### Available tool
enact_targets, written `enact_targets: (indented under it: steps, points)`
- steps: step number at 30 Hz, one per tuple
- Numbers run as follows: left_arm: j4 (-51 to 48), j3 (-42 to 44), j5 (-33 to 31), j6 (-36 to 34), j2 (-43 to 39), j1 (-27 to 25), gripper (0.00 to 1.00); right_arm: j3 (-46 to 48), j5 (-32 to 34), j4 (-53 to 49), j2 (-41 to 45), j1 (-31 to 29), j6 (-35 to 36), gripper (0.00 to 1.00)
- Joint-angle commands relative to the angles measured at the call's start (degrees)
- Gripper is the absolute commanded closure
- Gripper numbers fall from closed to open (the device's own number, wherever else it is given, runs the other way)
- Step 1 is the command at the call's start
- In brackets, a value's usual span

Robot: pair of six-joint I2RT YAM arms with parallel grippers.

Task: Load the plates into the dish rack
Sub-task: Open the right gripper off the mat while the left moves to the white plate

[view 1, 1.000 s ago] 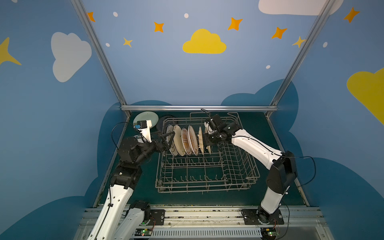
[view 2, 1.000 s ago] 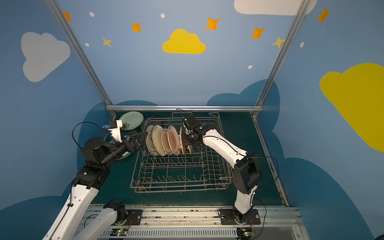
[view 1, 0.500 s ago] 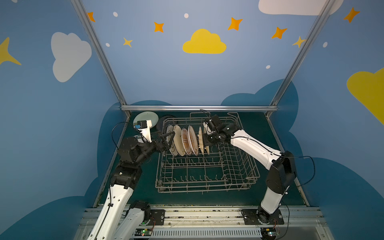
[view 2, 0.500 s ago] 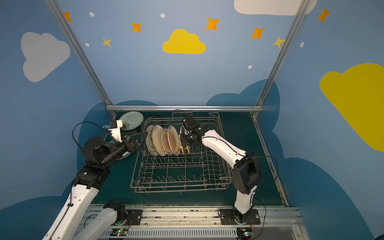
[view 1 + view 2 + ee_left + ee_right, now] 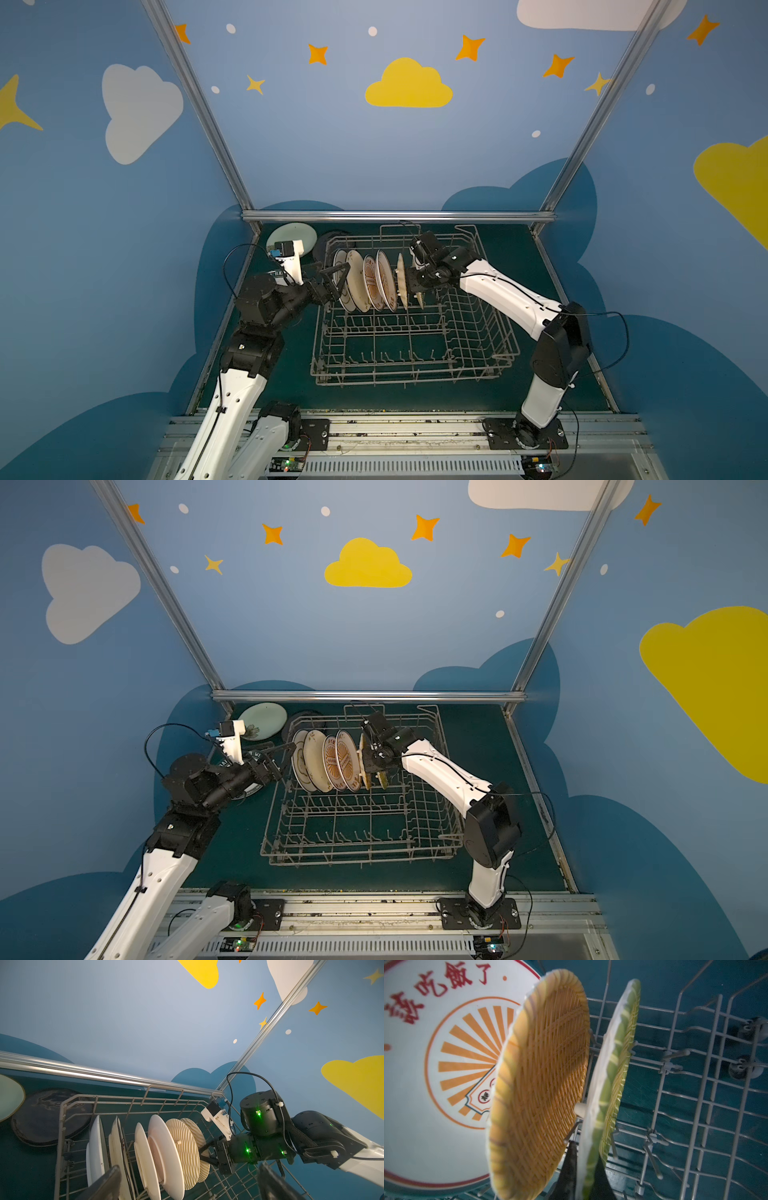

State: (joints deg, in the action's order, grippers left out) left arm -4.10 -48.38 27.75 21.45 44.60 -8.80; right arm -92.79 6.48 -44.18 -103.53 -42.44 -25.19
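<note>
The grey wire dish rack (image 5: 415, 376) (image 5: 361, 856) holds several plates on edge in its far row. My right gripper (image 5: 409, 282) (image 5: 586, 1159) is shut on the rim of a yellow-green woven plate (image 5: 610, 1068) that stands upright among the tines. Beside that plate stand another woven plate (image 5: 542, 1076) and a white sunburst plate (image 5: 436, 1064). My left gripper (image 5: 338, 282) (image 5: 189, 1167) hangs open and empty at the left end of the row, close to the outermost white plate (image 5: 96, 1147).
Flat on the green mat left of the rack lie a pale green plate (image 5: 291, 241) (image 5: 8, 1097), a black plate (image 5: 328, 249) (image 5: 47, 1118) and a lettered-rim plate (image 5: 253, 756) under my left arm. The metal back rail (image 5: 395, 216) runs just behind the rack.
My right gripper has edged a little to the left with the woven plate in it. The left arm has not visibly moved.
</note>
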Motion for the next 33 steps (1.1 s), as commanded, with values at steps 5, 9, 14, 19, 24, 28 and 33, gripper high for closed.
enact_targets:
  steps: [5,9,14,19,24,28,33]
  points:
    - [0.0,0.2,-0.1,-0.7,0.1,-0.2,0.0,0.5,2.9,-8.1,-4.0,0.2,-1.6,0.99]
    - [0.0,0.2,0.0,-0.7,0.0,-0.2,0.0,0.1,1.6,-7.9,-3.6,-0.2,-1.5,0.87]
    - [0.0,0.2,0.1,-0.7,0.0,-0.2,0.0,-0.2,-0.3,-7.8,-2.9,-0.2,-1.5,0.76]
    - [0.0,0.2,0.1,-0.7,-0.4,-0.3,0.0,-0.8,-3.0,-7.7,-2.5,0.0,-1.8,0.71]
    - [0.0,0.2,0.1,-0.7,-0.4,-0.3,0.0,-1.2,-4.1,-7.5,-1.5,0.1,-2.0,0.69]
    - [0.0,0.1,0.1,-0.7,-0.5,-0.3,0.0,-1.3,-5.5,-7.7,-0.4,0.4,-2.3,0.66]
    - [-0.1,0.2,0.2,-0.7,-0.5,-0.3,0.0,-1.1,-6.7,-7.5,1.7,0.9,-2.6,0.64]
